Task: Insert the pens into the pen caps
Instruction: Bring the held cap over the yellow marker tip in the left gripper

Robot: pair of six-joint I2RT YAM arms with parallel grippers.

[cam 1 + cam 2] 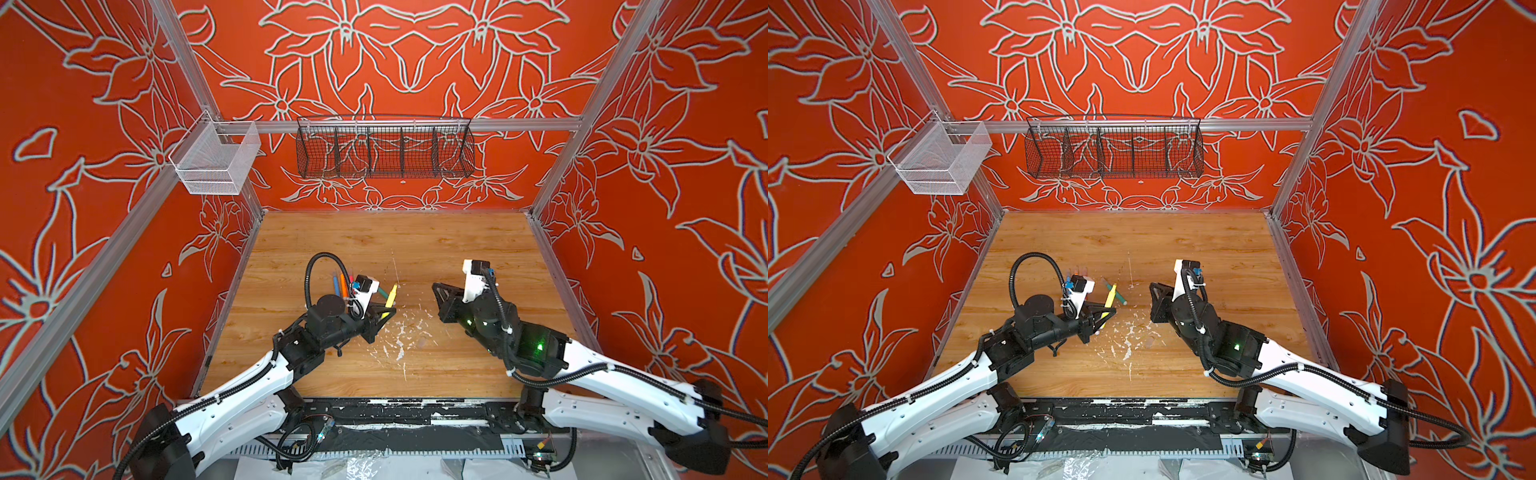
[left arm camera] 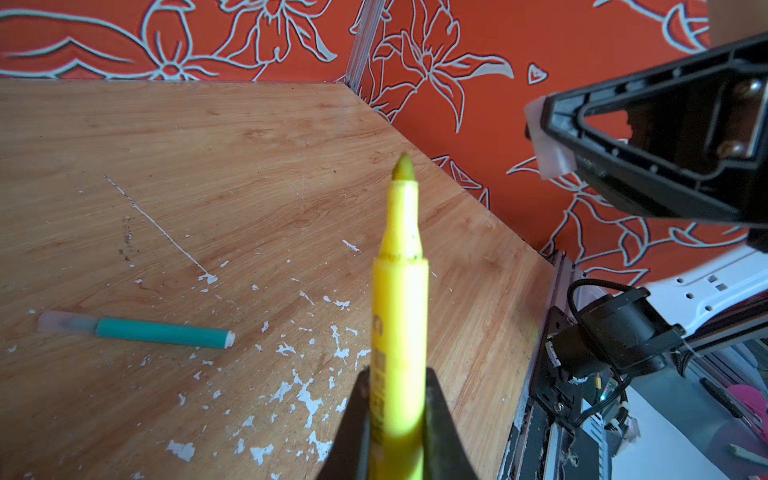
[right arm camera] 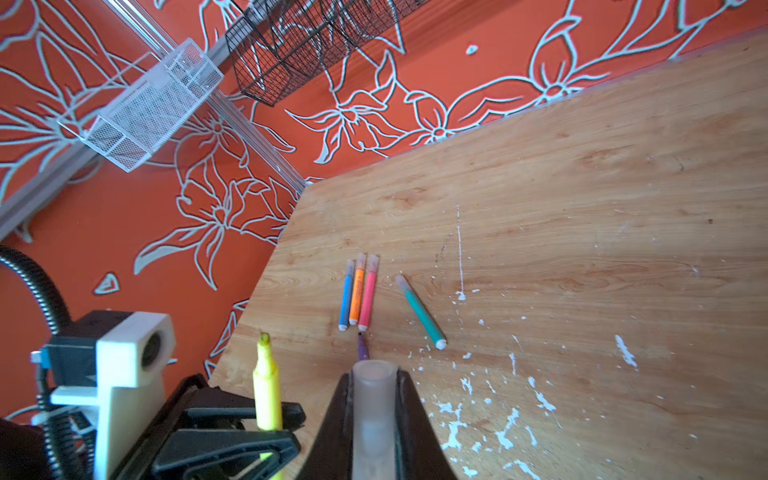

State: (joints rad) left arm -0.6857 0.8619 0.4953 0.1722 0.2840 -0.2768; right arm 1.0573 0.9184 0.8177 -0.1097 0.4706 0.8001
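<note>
My left gripper [image 2: 397, 382] is shut on the barrel of a yellow pen [image 2: 401, 291], whose bare tip points away from the jaws; the pen [image 1: 390, 297] also shows in both top views. My right gripper [image 3: 374, 382] is shut on a frosted clear pen cap [image 3: 374, 399], open end outward, a short way right of the yellow pen [image 3: 267, 386]. A green pen [image 3: 420, 311] lies capped on the table. Blue [image 3: 345, 299], orange [image 3: 356, 293] and pink [image 3: 368, 295] pens lie capped side by side. A purple pen [image 3: 363, 349] is partly hidden behind the held cap.
White paint flecks [image 1: 399, 332] scatter over the wooden table [image 1: 457, 249] between the arms. A white mesh basket [image 1: 216, 160] hangs on the left wall's rail and a black wire basket [image 1: 384, 149] on the rail above the far edge. Patterned orange walls close in three sides.
</note>
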